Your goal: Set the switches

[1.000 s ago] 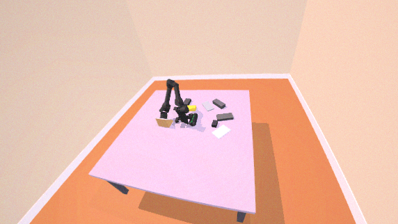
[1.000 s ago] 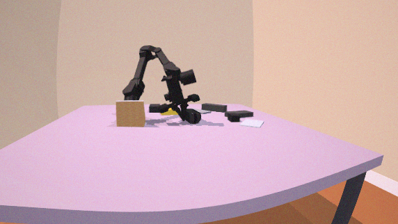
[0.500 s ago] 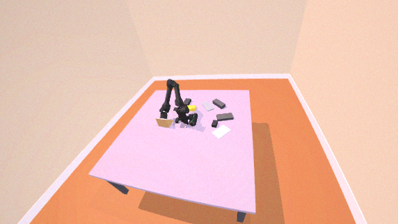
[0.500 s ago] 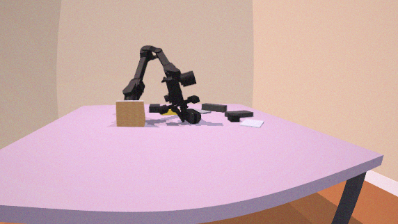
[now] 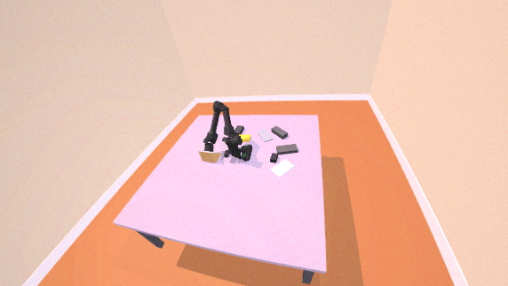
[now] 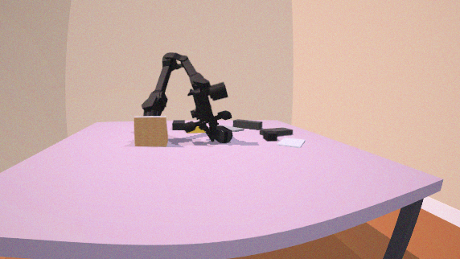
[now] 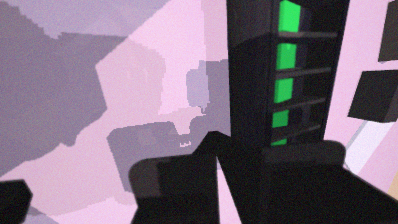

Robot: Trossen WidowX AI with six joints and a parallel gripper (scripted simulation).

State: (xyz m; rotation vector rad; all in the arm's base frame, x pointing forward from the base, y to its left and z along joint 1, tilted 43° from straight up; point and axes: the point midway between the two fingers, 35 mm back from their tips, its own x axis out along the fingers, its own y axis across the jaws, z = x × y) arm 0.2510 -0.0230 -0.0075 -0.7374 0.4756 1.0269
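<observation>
The dark grey controller unit [image 5: 247, 151] [image 6: 225, 135] [image 7: 250, 85] is on the bench. In the wrist view it stands just beyond the fingers, with a broad strip of its left side wall showing, and it looks tilted. Several rockers show bright green ends on their left and dark ends on their right; the near end of the row is hidden by the fingers. The label on the underside is not visible. My gripper [image 6: 213, 139] [image 7: 212, 135] is shut and empty, its tips low against or right beside the unit's left side; contact cannot be told for certain.
A wooden block [image 5: 210, 156] [image 6: 150, 132] stands near the arm's base. A yellow block [image 5: 246, 138] lies behind the gripper. Right of the unit are a small black block [image 5: 273, 157] [image 7: 372, 97], a white plate [image 5: 282, 168] [image 6: 292, 142] and dark bars [image 5: 287, 149] [image 6: 247, 124].
</observation>
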